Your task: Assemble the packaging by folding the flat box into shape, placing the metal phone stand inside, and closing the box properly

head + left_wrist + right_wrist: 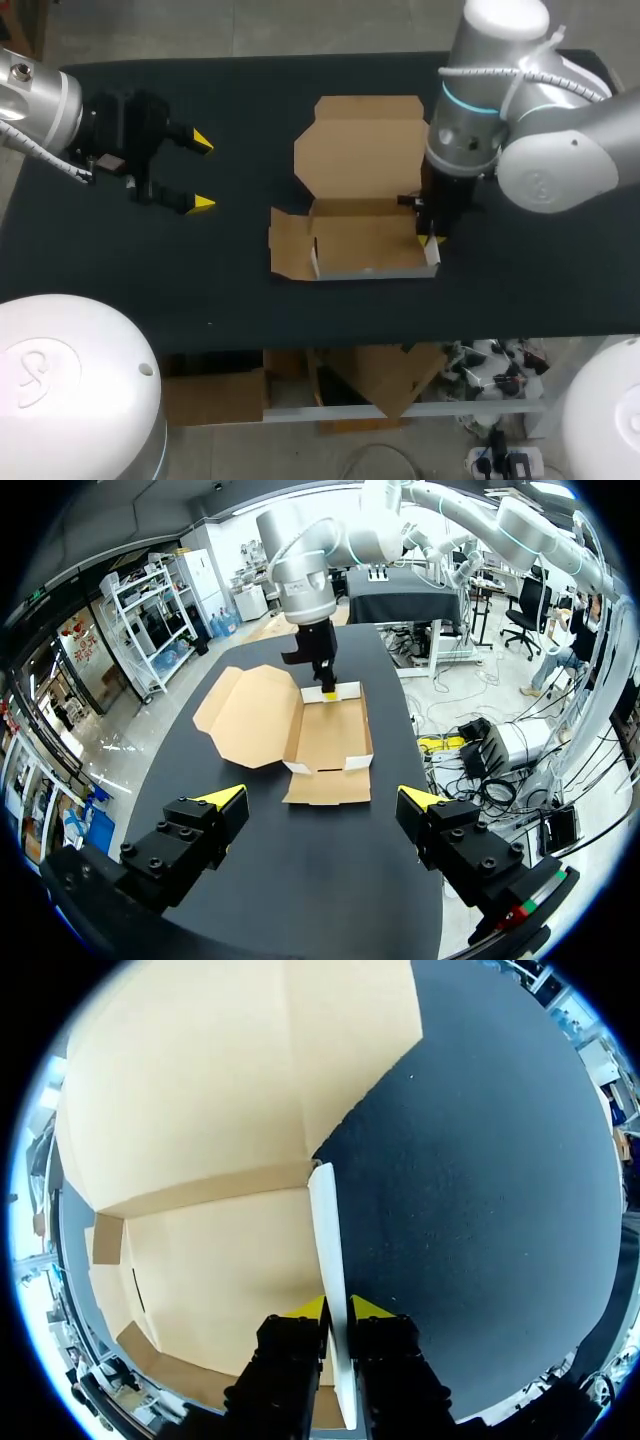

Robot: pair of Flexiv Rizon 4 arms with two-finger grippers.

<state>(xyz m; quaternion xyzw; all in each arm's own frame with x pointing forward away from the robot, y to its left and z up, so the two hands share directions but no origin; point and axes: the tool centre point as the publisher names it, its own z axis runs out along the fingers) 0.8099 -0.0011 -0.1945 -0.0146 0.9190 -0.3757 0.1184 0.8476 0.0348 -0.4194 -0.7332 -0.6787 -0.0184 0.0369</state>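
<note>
Right hand [337, 1310] pinches the open box [362, 238] by one wall [328, 1230].

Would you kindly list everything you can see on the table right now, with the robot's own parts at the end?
table: one, black, under everything.
cardboard box: one, brown, mid-table, partly folded, its lid lying open and flat on the far side.
side wall: one, white outer face, upright at the box's right end.
left hand: one, black with yellow tips, open and empty, over the table's left part, apart from the box.
right hand: one, black with yellow tips, shut on the side wall.
</note>
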